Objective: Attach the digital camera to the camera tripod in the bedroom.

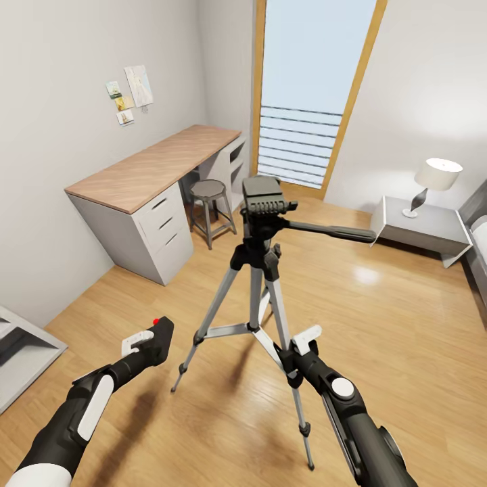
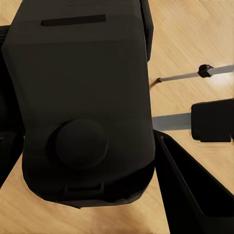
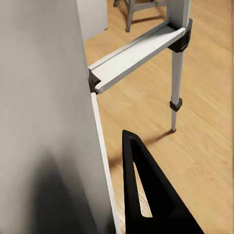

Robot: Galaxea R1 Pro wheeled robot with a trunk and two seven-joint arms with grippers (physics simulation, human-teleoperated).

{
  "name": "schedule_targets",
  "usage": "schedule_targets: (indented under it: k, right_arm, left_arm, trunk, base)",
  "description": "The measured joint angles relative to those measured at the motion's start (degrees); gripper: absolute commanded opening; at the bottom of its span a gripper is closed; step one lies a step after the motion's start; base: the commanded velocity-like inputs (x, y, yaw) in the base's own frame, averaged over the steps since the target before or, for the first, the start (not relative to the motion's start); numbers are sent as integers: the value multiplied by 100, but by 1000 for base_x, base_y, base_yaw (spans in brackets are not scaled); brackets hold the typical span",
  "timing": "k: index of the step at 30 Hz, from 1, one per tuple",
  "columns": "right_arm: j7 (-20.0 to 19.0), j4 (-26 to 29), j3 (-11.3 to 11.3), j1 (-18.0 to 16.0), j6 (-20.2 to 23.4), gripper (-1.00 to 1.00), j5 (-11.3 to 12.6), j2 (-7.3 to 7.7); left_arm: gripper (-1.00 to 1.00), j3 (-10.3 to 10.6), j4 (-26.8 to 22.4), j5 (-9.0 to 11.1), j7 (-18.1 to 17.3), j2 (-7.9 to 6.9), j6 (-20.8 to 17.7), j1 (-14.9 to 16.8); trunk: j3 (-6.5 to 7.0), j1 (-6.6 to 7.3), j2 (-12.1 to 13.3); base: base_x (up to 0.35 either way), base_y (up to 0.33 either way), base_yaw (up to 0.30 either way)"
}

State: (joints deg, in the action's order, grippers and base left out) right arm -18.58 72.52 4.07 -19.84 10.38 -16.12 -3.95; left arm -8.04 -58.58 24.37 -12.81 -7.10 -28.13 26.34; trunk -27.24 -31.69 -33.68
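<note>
2 grippers work the camera tripod (image 1: 260,270): the left gripper (image 1: 147,343), low beside its legs, clamps the digital camera (image 1: 159,336); lift it level onto the tripod's head plate (image 1: 262,194). Right gripper (image 1: 299,346) brackets 1 leg, closure unclear.

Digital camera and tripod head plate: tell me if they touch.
Apart. Head view shows the digital camera in the left gripper, low beside the camera tripod, floor visible between them, well below its plate.

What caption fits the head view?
Left gripper holds the digital camera low beside the camera tripod in the bedroom.
</note>
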Motion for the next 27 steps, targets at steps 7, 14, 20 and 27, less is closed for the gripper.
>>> schedule_targets:
  k: [7, 14, 20, 27]
  right_arm:
    - [-16, 51, 4, 2, 14, -100, -37, 1]
    - [-33, 86, 10, 2, 20, -100, -76, 1]
    - [-28, 96, 16, 2, 29, -100, -75, 1]
    - [-21, 100, 34, 1, 26, -100, -84, 0]
  left_arm:
    - [-100, 1, -7, -8, 6, -1, 0, 0]
    - [-100, -33, 7, -16, -3, -58, -5, 0]
    - [-100, -56, -335, 18, -31, -168, -38, 1]
    - [-100, -57, -1992, 83, 12, -205, -234, 14]
  trunk:
    - [0, 0, 1]
    - [0, 0, 1]
    - [0, 0, 0]
    - [1, 1, -1]
  base:
    - [0, 0, 0]
    - [0, 0, 0]
    - [0, 0, 0]
    - [0, 0, 0]
